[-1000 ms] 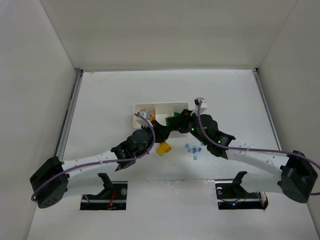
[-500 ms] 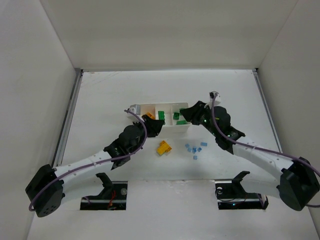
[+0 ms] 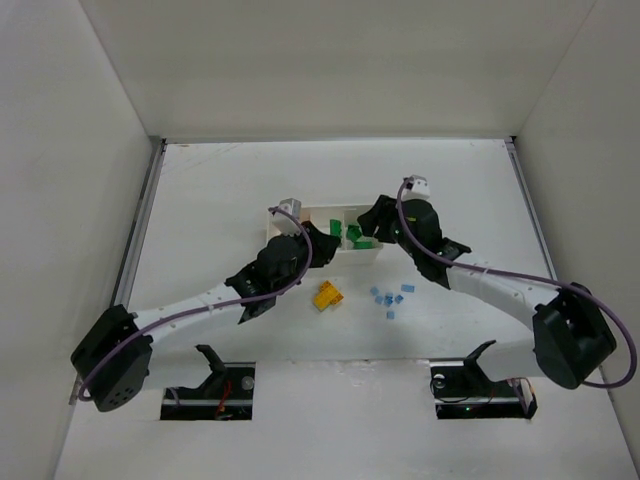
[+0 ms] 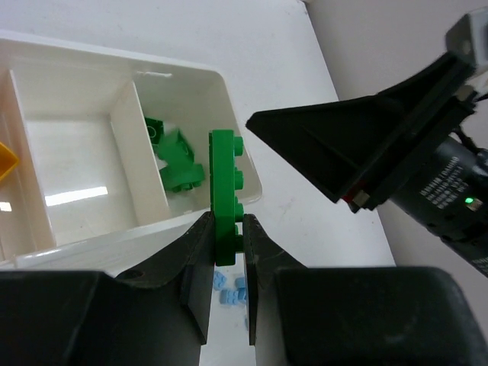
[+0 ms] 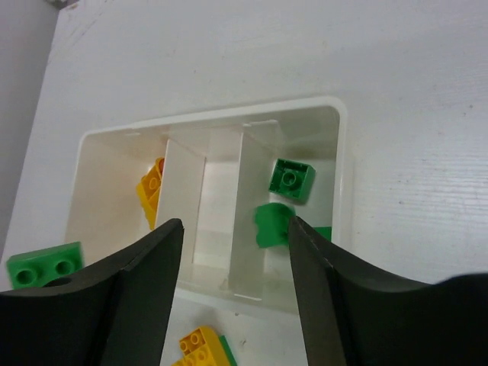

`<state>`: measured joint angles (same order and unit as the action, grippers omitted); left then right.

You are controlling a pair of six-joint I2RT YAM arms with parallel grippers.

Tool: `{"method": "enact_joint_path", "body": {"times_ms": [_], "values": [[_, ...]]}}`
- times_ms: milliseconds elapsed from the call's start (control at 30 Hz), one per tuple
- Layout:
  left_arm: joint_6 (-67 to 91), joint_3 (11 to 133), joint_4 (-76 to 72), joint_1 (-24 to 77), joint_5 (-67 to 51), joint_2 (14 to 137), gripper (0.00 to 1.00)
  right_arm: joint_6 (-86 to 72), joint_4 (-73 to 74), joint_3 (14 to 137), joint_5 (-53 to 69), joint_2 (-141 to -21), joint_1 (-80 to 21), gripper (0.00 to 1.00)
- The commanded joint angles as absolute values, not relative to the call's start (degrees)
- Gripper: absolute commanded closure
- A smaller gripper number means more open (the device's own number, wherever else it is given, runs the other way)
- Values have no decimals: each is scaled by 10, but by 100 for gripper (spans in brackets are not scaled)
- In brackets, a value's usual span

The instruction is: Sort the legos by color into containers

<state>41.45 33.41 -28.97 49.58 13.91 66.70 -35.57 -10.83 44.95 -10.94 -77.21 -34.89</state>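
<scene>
The white tray has three containers side by side. In the left wrist view my left gripper is shut on a flat green lego, held on edge above the tray's near right corner. The same lego shows at the lower left of the right wrist view. My right gripper hangs open over the right container, where green legos lie; one is blurred. Yellow legos lie in the left container. The middle container looks bare.
On the table before the tray lie a yellow lego on a green one and several tiny blue legos. The two grippers are close together over the tray's right half. White walls enclose the table on three sides.
My right gripper has opened wider and a green lego has left it for the right container. My left arm has carried its green lego a little farther back.
</scene>
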Motion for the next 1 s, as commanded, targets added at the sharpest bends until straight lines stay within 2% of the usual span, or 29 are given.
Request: {"method": "enact_joint_path", "body": {"times_ms": [0,67,233,267,367,500,567,667,733,833,900,967], "values": [[417,377,-318,484,123,698,89,-343,-120,454,-135,-738,-343,36],[424,398,-330,476,105,735,89,-340,-115,429,-140,-709,-339,41],[430,445,-344,460,80,813,88,-366,-55,349,-178,-606,-352,69],[431,456,-343,456,78,830,88,-374,-28,338,-191,-588,-361,72],[431,493,-338,448,65,882,86,-403,44,310,-240,-538,-398,71],[433,531,-313,440,69,939,84,-441,160,307,-291,-508,-463,53],[431,553,-295,438,70,962,81,-458,197,307,-304,-512,-494,50],[421,577,-278,439,85,987,73,-478,220,302,-305,-539,-508,50],[411,590,-264,441,95,995,63,-484,230,314,-298,-558,-515,50],[391,594,-253,448,106,988,53,-486,236,319,-291,-585,-523,57],[373,589,-253,455,114,971,50,-487,243,330,-278,-607,-535,61],[357,576,-252,465,127,944,52,-488,250,337,-273,-629,-544,61]]}}
